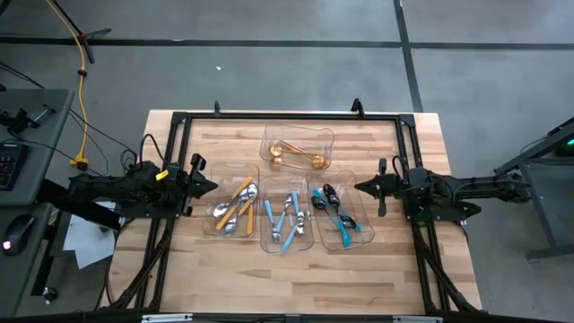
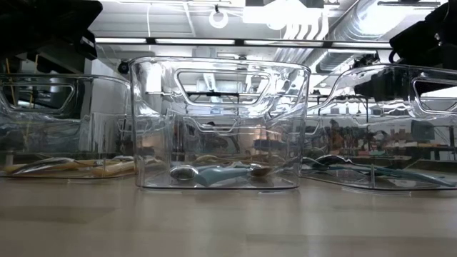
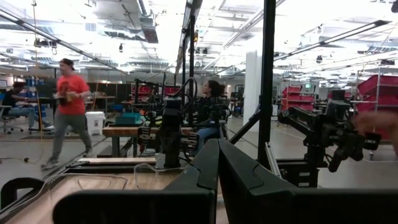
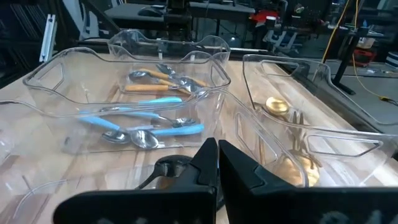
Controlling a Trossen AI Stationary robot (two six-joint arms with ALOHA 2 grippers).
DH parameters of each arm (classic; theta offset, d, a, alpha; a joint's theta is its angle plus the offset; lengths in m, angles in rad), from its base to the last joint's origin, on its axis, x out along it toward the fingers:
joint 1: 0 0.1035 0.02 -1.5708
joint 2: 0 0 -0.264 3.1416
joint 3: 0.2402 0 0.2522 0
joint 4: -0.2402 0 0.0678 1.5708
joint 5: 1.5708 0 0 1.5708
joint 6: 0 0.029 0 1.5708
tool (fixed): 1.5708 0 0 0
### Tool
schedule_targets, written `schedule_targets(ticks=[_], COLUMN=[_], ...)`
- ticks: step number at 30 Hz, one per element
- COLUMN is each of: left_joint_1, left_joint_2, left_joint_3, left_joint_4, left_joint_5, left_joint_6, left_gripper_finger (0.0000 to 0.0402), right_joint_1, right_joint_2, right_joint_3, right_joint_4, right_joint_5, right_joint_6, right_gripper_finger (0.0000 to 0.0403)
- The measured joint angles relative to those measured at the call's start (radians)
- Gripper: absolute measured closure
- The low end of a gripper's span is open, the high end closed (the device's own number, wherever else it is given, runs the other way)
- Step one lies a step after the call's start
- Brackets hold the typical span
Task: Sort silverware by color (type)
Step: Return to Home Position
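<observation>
Four clear trays hold the silverware. Gold pieces (image 1: 296,156) lie in the far tray (image 1: 325,136). Orange-handled spoons (image 1: 235,206) lie in the left tray, light-blue-handled ones (image 1: 287,221) in the middle tray, and dark teal-handled ones (image 1: 337,212) in the right tray. My left gripper (image 1: 212,186) is shut and hovers at the left tray's outer side, pointing slightly upward into the room (image 3: 217,155). My right gripper (image 1: 360,187) is shut beside the right tray, looking over the light-blue spoons (image 4: 146,127) and gold pieces (image 4: 278,106). Neither holds anything.
A black frame (image 1: 287,115) runs around the wooden table top. Bare wood (image 1: 287,283) lies between the trays and the near edge. Beyond the table, a person in red (image 3: 69,106) walks and another sits (image 3: 211,106) behind a second arm rig (image 3: 326,130).
</observation>
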Motion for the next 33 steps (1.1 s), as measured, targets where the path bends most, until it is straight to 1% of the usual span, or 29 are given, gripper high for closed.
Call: schedule_targets(ticks=[10, 18, 22, 28, 33], left_joint_1=[0.000, 0.000, 0.000, 0.000, 0.000], left_joint_2=[0.000, 0.000, 0.000, 0.000, 0.000], left_joint_3=[0.000, 0.000, 0.000, 0.000, 0.000], left_joint_4=[0.000, 0.000, 0.000, 0.000, 0.000], left_joint_5=[0.000, 0.000, 0.000, 0.000, 0.000], left_joint_6=[0.000, 0.000, 0.000, 0.000, 0.000], left_gripper_finger=[0.0401, 0.0401, 0.0401, 0.0401, 0.0401], right_joint_1=[0.000, 0.001, 0.001, 0.001, 0.010], right_joint_2=[0.000, -0.023, -0.070, -0.211, -0.209], right_joint_3=[0.001, 0.001, 0.001, 0.001, 0.000], right_joint_4=[-0.002, -0.002, -0.002, -0.001, 0.046], right_joint_5=[0.000, 0.000, 0.000, 0.000, 0.004], right_joint_6=[-0.002, -0.002, -0.002, -0.002, -0.001], right_gripper_finger=[0.0402, 0.0402, 0.0402, 0.0402, 0.0402])
